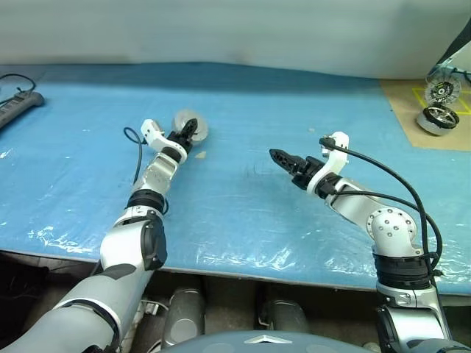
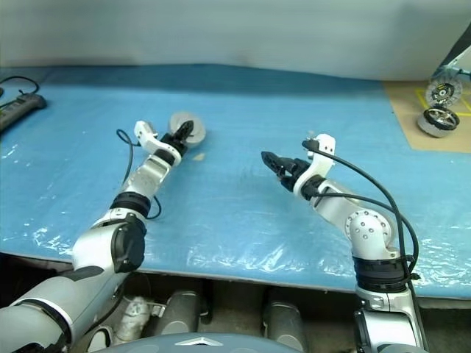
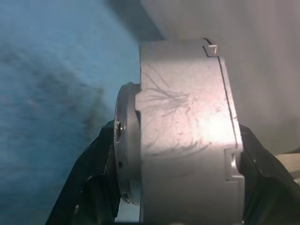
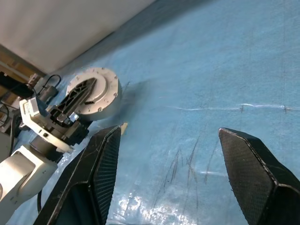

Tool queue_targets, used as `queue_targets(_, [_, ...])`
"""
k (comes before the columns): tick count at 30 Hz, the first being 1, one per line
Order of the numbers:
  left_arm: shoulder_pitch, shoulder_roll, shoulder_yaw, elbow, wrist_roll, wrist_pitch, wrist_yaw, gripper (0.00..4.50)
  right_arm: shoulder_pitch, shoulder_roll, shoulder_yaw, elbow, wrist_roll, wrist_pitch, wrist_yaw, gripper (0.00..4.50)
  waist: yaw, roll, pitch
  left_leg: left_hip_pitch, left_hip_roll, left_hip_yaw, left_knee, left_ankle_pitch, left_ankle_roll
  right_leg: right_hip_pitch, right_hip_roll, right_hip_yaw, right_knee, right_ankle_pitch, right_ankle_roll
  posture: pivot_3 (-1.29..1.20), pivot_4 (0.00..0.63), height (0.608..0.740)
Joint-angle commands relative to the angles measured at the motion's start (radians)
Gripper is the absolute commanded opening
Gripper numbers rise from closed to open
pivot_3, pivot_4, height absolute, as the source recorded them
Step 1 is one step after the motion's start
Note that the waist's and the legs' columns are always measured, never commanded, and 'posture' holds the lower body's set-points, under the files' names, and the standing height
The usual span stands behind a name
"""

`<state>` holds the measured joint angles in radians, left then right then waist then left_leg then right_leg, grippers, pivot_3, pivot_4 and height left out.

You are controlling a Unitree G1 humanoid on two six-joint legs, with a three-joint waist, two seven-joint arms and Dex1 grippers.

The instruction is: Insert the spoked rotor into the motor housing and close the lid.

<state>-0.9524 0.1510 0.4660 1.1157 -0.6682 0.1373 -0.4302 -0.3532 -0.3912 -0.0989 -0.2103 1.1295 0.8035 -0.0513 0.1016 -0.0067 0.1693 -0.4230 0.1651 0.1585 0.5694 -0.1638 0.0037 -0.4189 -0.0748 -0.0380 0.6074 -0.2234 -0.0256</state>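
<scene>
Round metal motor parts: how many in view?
3. One silver cylinder in the left gripper; two on the brown mat far right: an upright disc behind a short drum. More may be hidden.

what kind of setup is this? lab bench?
Probably a lab or workshop bench for motor assembly: a table under a blue sheet, a power strip at the left edge, spare motor parts on a brown mat, and a motor housing in the left gripper.

Evenly and brightly lit from overhead, with white glare streaks on the counter (image 1: pixel 243 110) cover along the lower edge of the head views. Soft, short shadows only. Blurred and smeared at close range across the left wrist view.
</scene>
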Motion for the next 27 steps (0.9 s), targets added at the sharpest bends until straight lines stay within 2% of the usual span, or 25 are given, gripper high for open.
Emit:
queue_targets(1, [-0.046,0.023,0.008,0.014,0.039,-0.066,-0.003,3.45,0.005,0.024,-0.030,-0.033,-0.032,-0.014,0.014,3.56,0.001,0.000,0.000,0.000,0.000,-0.001,0.000,0.000,0.000,0.000,0.000,-0.001,0.000,0.000,0.000,0.00,0.150,0.740])
queue_targets(4, [-0.041,0.026,0.003,0.039,0.071,-0.074,-0.011,4.48,0.005,0.036,-0.027,-0.033,-0.061,-0.006,0.027,3.56,0.003,0.000,0.000,0.000,0.000,-0.003,0.001,0.000,0.000,0.002,-0.001,-0.003,0.000,0.000,-0.001,0.00,0.150,0.740])
queue_targets(8, [-0.048,0.042,0.004,0.030,0.088,-0.057,-0.041,4.48,-0.002,0.054,-0.029,-0.034,-0.076,0.004,0.053,3.56,0.003,0.000,0.000,0.003,0.000,-0.003,0.002,0.000,0.000,0.006,-0.002,-0.004,0.000,0.000,-0.002,0.00,0.150,0.740])
queue_targets(14, [-0.031,0.128,-0.015,0.020,0.167,-0.103,-0.013,4.48,-0.001,0.075,-0.021,-0.047,-0.100,0.010,0.096,3.56,-0.005,0.000,0.000,0.009,0.002,-0.003,0.002,0.000,0.001,0.011,-0.001,-0.004,0.000,-0.002,-0.006,0.00,0.150,0.740])
queue_targets(20, [0.075,0.185,-0.152,-0.087,0.312,-0.186,-0.141,4.48,0.030,0.057,0.016,-0.087,-0.188,0.004,0.147,3.56,-0.002,0.000,0.000,0.011,0.003,-0.003,0.001,0.000,0.000,0.013,-0.002,-0.005,0.000,-0.002,-0.007,0.00,0.150,0.740])
queue_targets(23, [0.148,0.188,-0.195,-0.238,0.330,-0.214,-0.206,4.48,0.054,0.024,0.045,-0.131,-0.322,-0.057,0.147,3.56,0.001,0.000,0.000,0.010,0.003,-0.003,0.000,0.000,0.000,0.013,-0.002,-0.006,0.000,-0.002,-0.007,0.00,0.150,0.740])
queue_targets(27, [0.356,0.170,-0.300,-0.622,0.387,-0.238,-0.219,4.48,0.158,-0.100,0.147,-0.169,-0.749,-0.274,0.061,3.56,0.003,0.000,0.000,0.010,0.004,-0.003,0.000,0.000,0.000,0.014,-0.002,-0.008,-0.001,-0.004,-0.010,0.00,0.150,0.740])
